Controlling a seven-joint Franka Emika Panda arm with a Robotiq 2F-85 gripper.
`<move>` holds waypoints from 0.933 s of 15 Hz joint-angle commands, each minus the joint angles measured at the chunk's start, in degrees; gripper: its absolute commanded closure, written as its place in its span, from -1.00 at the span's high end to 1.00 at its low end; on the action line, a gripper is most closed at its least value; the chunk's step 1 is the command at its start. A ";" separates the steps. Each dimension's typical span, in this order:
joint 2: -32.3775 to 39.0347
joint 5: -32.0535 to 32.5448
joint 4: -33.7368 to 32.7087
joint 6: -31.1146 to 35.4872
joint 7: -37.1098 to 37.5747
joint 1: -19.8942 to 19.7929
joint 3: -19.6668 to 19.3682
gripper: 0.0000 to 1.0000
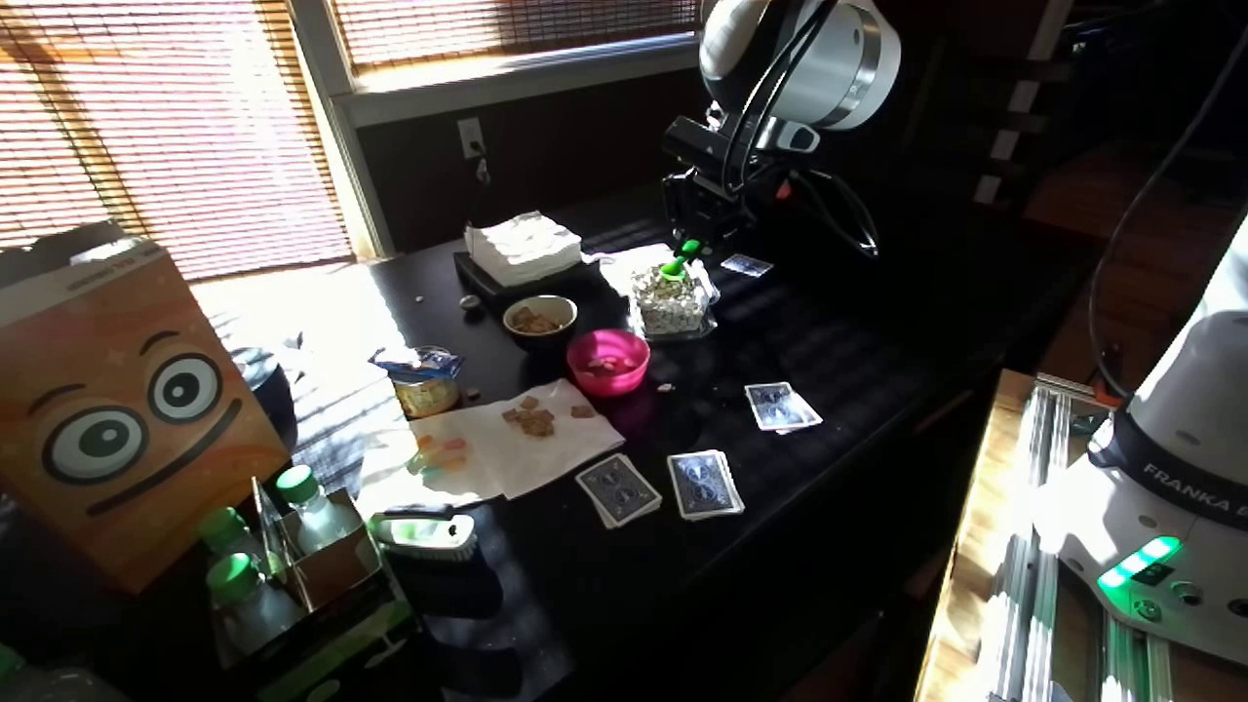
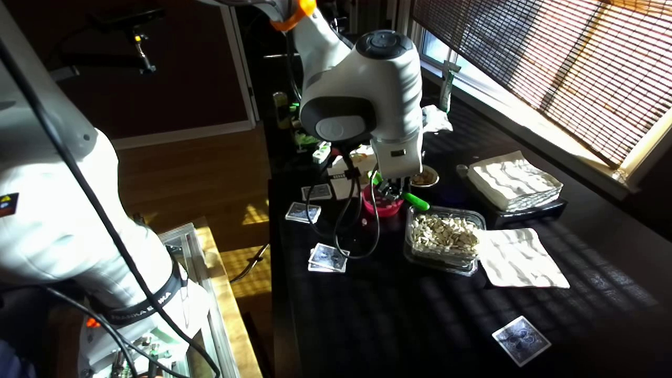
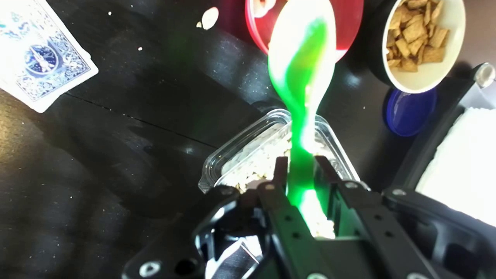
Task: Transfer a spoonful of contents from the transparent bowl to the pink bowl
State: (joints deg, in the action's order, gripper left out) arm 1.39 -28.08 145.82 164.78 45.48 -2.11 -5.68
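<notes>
Checking wrist view: pincer (image 3: 301, 161) clamped on green spoon (image 3: 303, 110), load unreadable in glare, so hold it level. In an exterior view, pink bowl (image 1: 624, 382) sits just beside transparent bowl (image 1: 680, 328): short, slow crossing if loaded. In an exterior view, its contents (image 2: 446, 233) look plentiful: shallow scoop if not.

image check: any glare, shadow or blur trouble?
Wrist view: green spoon in the tool partly overexposed and looks soft, napkin stack clipped to white; in an exterior view: sunlit blinds partly washed out; in an exterior view: slatted shadows stripe the black table and napkin stack.
</notes>
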 commanded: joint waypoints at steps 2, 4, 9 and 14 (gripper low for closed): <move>-0.07 0.33 -0.01 -0.11 0.31 -0.64 0.60 -0.89; 2.80 0.88 -0.25 9.73 3.21 -0.38 0.59 -0.89; 11.86 1.70 -1.40 33.05 0.78 2.82 -2.31 -0.89; 19.85 -6.56 -4.24 41.15 -8.00 10.64 -9.00 -0.89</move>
State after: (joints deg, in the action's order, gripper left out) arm 16.61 -29.64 144.83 202.95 42.07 3.74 -11.08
